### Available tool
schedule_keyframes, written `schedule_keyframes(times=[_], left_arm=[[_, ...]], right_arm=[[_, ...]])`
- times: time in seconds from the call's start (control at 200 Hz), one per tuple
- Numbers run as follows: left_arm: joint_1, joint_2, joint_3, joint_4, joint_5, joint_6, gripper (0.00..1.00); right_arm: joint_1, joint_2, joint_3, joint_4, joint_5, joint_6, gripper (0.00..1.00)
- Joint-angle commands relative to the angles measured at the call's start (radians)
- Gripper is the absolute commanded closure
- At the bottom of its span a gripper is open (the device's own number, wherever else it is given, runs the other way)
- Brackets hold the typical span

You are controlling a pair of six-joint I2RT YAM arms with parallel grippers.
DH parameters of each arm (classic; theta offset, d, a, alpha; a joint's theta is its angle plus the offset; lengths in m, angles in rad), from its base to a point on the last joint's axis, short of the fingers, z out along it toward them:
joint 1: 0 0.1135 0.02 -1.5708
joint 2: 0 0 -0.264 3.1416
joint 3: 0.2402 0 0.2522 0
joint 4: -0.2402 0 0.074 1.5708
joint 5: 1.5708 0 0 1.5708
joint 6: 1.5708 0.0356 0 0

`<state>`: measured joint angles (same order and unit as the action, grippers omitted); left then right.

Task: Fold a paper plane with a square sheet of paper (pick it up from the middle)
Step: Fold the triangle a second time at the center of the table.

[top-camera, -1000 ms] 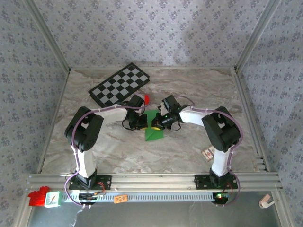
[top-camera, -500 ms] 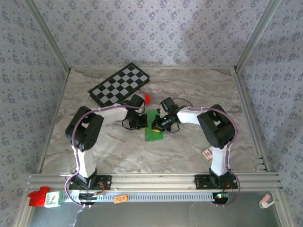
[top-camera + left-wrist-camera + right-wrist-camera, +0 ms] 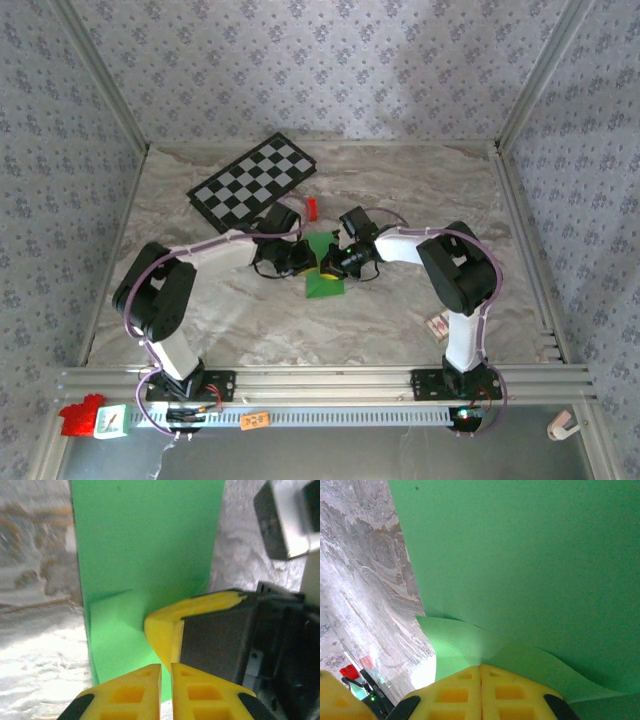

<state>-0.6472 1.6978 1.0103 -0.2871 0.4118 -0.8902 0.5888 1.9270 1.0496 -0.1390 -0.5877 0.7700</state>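
Since the thin bright green folded sheet of paper lies flat on the marbled tabletop at the middle of the overhead frame, both tools meet right over it. The left gripper sits at the sheet's left side. At the bottom of its wrist view, its yellow fingers stand a thin slit apart with nothing between them. The right gripper is clenched tight, tips together at the bottom centre of its own view. They sit where a raised flap of the green paper curls up. Whether a layer is pinched between them I cannot tell.

In the left wrist view one right-hand finger pad bears down on the sheet at the corner of a small folded flap in the lower middle.

This paper looks very light and limp, and probably slick on the smooth table. It should crease for good wherever it is pressed and may slide if pushed sideways. A lifted edge or flap seems the best place to take hold, with the other tool pinning the flat part.
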Motion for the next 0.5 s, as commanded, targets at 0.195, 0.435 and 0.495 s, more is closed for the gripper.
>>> schedule_keyframes(times=[0.195, 0.435, 0.495], left_arm=[[-0.042, 0.004, -0.073, 0.04, 0.038, -0.039, 0.91], [-0.053, 0.04, -0.067, 0.058, 0.053, -0.033, 0.93], [-0.054, 0.048, -0.064, 0.058, 0.056, -0.03, 0.93]], right_arm=[[0.0, 0.081, -0.037, -0.116, 0.161, 0.022, 0.93], [0.0, 0.084, -0.036, -0.12, 0.162, 0.025, 0.93], [0.0, 0.086, -0.034, -0.12, 0.161, 0.026, 0.93]])
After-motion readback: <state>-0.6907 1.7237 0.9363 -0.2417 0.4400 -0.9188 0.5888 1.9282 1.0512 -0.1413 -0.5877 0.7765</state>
